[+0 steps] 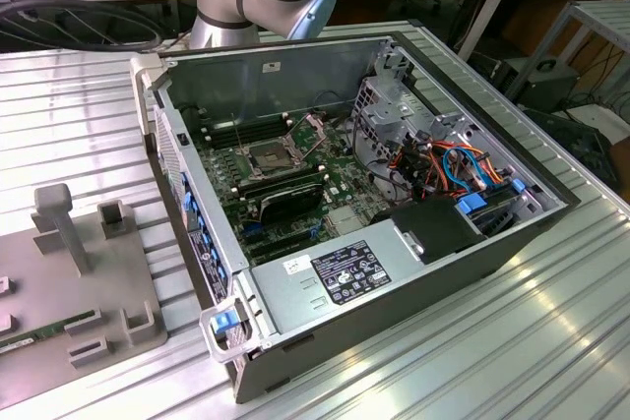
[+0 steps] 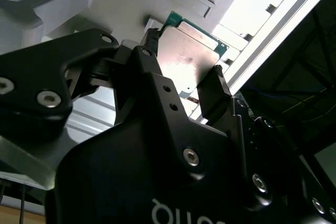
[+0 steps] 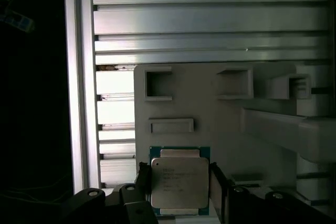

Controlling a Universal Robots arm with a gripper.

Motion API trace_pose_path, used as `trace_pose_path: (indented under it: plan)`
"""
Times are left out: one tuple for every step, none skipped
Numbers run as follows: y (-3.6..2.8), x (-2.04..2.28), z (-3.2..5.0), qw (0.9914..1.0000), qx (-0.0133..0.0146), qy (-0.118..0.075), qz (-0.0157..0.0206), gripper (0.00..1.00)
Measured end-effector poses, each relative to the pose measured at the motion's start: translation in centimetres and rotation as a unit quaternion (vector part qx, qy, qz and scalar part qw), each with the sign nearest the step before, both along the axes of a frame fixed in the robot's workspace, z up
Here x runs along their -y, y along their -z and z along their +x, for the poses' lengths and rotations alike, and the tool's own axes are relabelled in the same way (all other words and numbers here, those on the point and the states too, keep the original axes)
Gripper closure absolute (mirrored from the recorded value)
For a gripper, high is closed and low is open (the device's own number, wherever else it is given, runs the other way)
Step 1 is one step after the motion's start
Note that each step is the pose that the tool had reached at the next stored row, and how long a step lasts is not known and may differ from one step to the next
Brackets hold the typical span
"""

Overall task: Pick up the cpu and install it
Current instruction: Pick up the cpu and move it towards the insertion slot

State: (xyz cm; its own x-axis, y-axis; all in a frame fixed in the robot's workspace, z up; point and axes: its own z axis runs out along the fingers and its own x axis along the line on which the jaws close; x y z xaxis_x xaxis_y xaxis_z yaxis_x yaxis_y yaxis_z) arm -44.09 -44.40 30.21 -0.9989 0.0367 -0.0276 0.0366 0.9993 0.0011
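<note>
The cpu (image 3: 179, 183) is a small square chip with a dull silver top and a green rim. In both wrist views it sits between my black fingers, over the pale grey fixture plate (image 3: 210, 124). My gripper (image 3: 179, 170) is shut on the cpu (image 2: 191, 59), one fingertip (image 2: 152, 34) on each of two opposite edges. In the second wrist view my gripper (image 2: 185, 52) shows from behind its black body. The open computer case (image 1: 374, 194) lies in the exterior view, its dark square socket (image 1: 268, 156) bare with the metal frame raised.
In the exterior view, the grey fixture plate (image 1: 69, 292) with upright holders lies at the left, beside the case wall (image 1: 187, 204). A green memory stick (image 1: 20, 341) rests on it. Cables (image 1: 443, 159) and a power supply (image 1: 335, 277) crowd the case. The table is ribbed aluminium (image 1: 492, 341).
</note>
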Motion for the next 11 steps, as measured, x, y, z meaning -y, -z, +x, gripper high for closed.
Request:
trace_pose_path:
  plan:
    - [0.00, 0.00, 0.00, 1.00000, 0.0000, 0.000, 0.0000, 0.45]
    - [0.00, 0.00, 0.00, 1.00000, 0.0001, 0.000, 0.0000, 0.45]
    - [-0.02, 0.00, 0.00, 1.00000, 0.0000, 0.000, 0.0000, 0.45]
    - [-0.03, 0.00, 0.00, 1.00000, -0.0001, 0.000, -0.0001, 0.45]
    - [-0.03, 0.00, 0.00, 1.00000, -0.0001, 0.000, 0.0000, 0.45]
    - [-0.03, 0.00, 0.00, 1.00000, 0.0000, 0.000, 0.0000, 0.45]
    - [-0.03, 0.00, 0.00, 1.00000, -0.0001, 0.000, 0.0000, 0.45]
    - [-0.04, 0.00, 0.00, 1.00000, -0.0001, 0.000, 0.0000, 0.45]
    - [-0.06, 0.00, 0.00, 1.00000, -0.0001, 0.000, -0.0001, 0.45]
    - [-0.12, 0.00, 0.00, 1.00000, -0.0002, 0.000, -0.0002, 0.45]
    - [-0.18, 0.00, 0.00, 1.00000, -0.0002, 0.000, -0.0002, 0.45]
